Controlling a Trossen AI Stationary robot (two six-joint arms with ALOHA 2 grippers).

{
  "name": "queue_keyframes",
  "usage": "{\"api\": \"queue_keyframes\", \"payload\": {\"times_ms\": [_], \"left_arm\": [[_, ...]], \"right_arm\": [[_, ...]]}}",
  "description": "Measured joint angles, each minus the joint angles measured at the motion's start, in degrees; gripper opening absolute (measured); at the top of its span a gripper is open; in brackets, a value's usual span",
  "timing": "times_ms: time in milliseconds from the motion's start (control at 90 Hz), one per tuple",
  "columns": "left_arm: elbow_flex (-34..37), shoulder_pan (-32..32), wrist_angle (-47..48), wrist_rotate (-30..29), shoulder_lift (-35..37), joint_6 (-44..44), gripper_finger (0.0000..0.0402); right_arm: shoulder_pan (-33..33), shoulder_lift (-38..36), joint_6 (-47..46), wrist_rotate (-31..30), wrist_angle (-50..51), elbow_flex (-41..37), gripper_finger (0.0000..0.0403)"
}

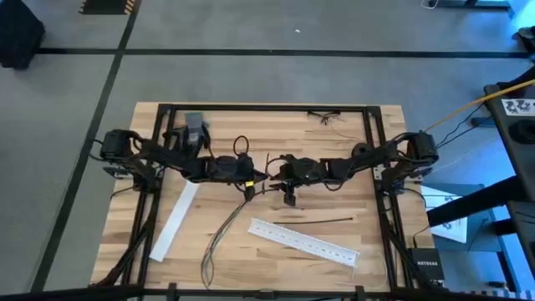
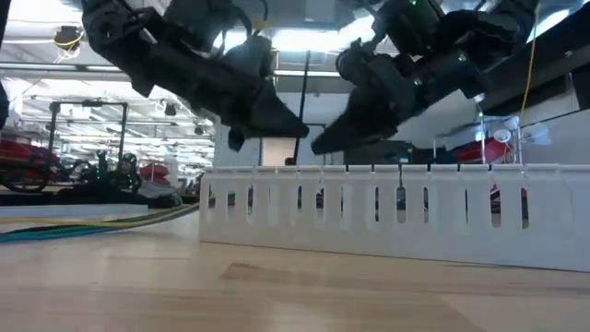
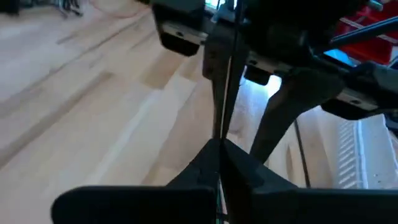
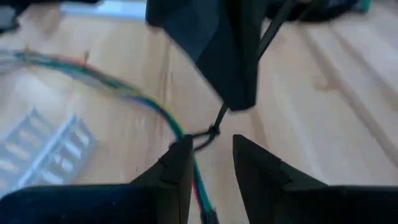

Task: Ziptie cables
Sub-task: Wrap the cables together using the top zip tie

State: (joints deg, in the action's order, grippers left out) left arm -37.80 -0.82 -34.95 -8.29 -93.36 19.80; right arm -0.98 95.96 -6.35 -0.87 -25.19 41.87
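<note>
Both arms reach inward, left gripper jaws closed, right gripper jaws parted

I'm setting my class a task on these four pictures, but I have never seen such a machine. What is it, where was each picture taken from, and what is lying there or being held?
It is a robot with two dark arms at a wooden table. Each arm ends in a two-finger tool.

One picture looks straight down on the table. One looks level across it. The other two come from cameras on each arm's wrist.

The two arms meet at the middle of the table. The left tool is shut on a thin black zip tie. The right tool is open, just by the cables, a limp bundle of thin wires. The tie seems looped around them.

Two white strips, one of them perforated, and a spare black tie also lie on the table.
</note>
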Motion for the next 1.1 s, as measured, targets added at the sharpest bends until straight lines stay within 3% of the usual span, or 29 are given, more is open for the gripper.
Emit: {"api": "queue_keyframes", "payload": {"times_ms": [400, 622, 856, 1100], "left_arm": [[0.0, -0.3, -0.4, -0.7, 0.0, -2.0, 0.0000], [0.0, -0.3, -0.3, -0.7, 0.0, -2.2, 0.0000], [0.0, -0.4, -0.4, -0.6, 0.0, -2.2, 0.0000], [0.2, -0.4, 0.9, -0.7, 2.4, -3.6, 0.0000]], "right_arm": [[1.3, 12.2, 0.1, 6.6, -18.7, -0.1, 0.0106], [1.4, 13.0, -0.6, 7.5, -18.8, -0.1, 0.0091], [1.4, 13.0, 0.6, 8.2, -19.1, 0.0, 0.0014], [1.4, 13.7, 0.4, 7.4, -18.2, 0.2, 0.0014]]}}
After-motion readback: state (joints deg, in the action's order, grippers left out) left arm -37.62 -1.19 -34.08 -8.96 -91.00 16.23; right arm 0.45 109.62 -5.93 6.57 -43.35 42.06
